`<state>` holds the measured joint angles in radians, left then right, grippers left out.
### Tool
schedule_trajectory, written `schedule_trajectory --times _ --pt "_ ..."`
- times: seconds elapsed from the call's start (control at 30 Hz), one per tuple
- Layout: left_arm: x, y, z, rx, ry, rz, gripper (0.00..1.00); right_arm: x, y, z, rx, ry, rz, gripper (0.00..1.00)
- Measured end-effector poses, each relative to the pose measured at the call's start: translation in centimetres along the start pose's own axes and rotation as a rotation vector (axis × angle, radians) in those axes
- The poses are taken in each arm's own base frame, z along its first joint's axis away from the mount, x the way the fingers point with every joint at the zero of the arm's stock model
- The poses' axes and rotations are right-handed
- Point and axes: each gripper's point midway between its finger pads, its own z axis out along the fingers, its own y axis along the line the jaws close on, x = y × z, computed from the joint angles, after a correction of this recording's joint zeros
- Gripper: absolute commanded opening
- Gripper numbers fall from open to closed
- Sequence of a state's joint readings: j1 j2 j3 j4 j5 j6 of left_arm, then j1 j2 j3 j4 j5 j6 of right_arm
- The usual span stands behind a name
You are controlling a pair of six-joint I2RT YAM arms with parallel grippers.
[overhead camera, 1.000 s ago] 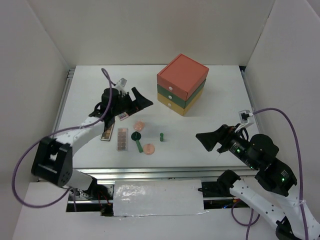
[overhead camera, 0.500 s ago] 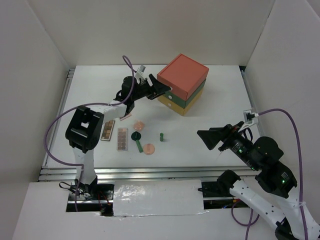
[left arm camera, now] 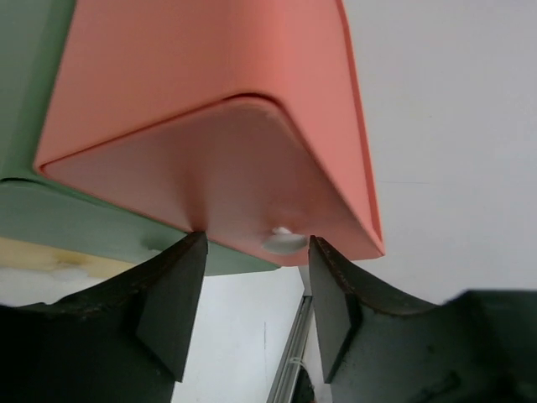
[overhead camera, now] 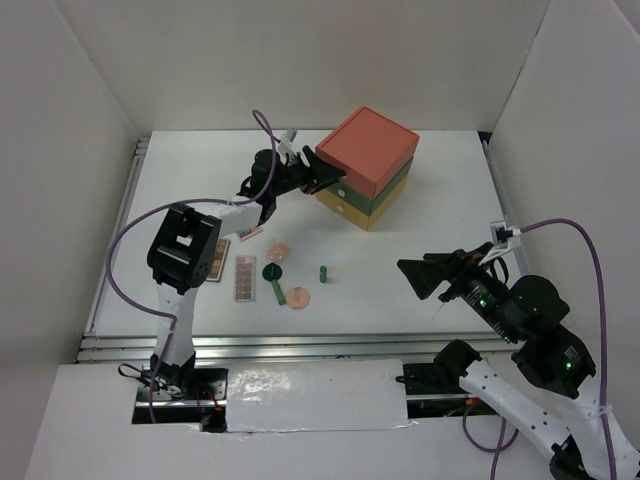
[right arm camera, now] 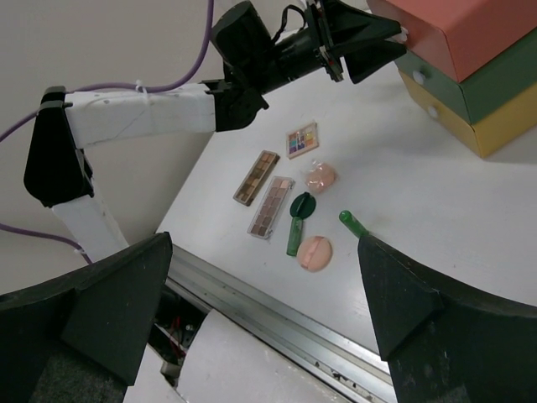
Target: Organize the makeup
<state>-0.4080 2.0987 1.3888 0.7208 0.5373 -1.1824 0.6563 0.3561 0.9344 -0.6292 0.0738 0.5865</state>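
The makeup lies on the white table in front of the arms: two brown palettes [right arm camera: 257,177] [right arm camera: 272,206], a small square multicolour palette [right arm camera: 302,139], two pink compacts [right arm camera: 321,176] [right arm camera: 315,253], a dark-green compact [right arm camera: 301,204] and one green tube [right arm camera: 294,236] [right arm camera: 353,223]. My left gripper [left arm camera: 256,252] is up at the front of the orange top drawer [left arm camera: 210,126]. Its jaws stand partly apart on either side of the white knob [left arm camera: 283,241], with a gap still showing. My right gripper [right arm camera: 264,242] hangs wide open above the table's right side, holding nothing.
The stacked drawer box [overhead camera: 367,148], orange over green over yellow, stands at the back right of centre. White walls close in the table on three sides. A metal rail [overhead camera: 240,345] runs along the near edge. The left arm's link [overhead camera: 188,250] partly covers one palette.
My left gripper has swung from above the palettes across to the orange drawer's front, and its jaws have narrowed around the knob. The right arm has barely moved.
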Motion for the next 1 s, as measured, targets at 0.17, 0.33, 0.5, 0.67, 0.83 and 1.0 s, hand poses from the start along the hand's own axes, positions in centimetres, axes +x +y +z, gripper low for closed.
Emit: schedule_trajectory --times 0.17,0.33,0.5,0.67,0.83,1.0 --pt "-0.4 -1.0 0.7 0.016 -0.007 0.012 0.53 -0.1 0.0 -0.2 -0.003 -0.008 -0.005 1.0" --pt "-0.2 -0.9 0.8 0.017 -0.004 0.007 0.45 -0.2 0.0 -0.4 -0.005 -0.012 -0.007 1.0" --pt "-0.5 -1.4 1.1 0.03 -0.007 0.012 0.32 -0.2 -0.1 -0.4 0.0 -0.013 -0.007 1.0" --pt "-0.5 -1.3 1.2 0.031 -0.008 0.014 0.16 -0.2 -0.1 -0.4 0.002 -0.014 -0.007 1.0" --pt "-0.6 -1.2 1.1 0.024 -0.016 0.02 0.12 -0.2 -0.2 -0.4 0.005 -0.016 -0.007 1.0" --pt "-0.3 -1.3 -0.1 -0.002 -0.031 0.015 0.11 -0.2 -0.2 -0.4 0.004 -0.016 -0.007 1.0"
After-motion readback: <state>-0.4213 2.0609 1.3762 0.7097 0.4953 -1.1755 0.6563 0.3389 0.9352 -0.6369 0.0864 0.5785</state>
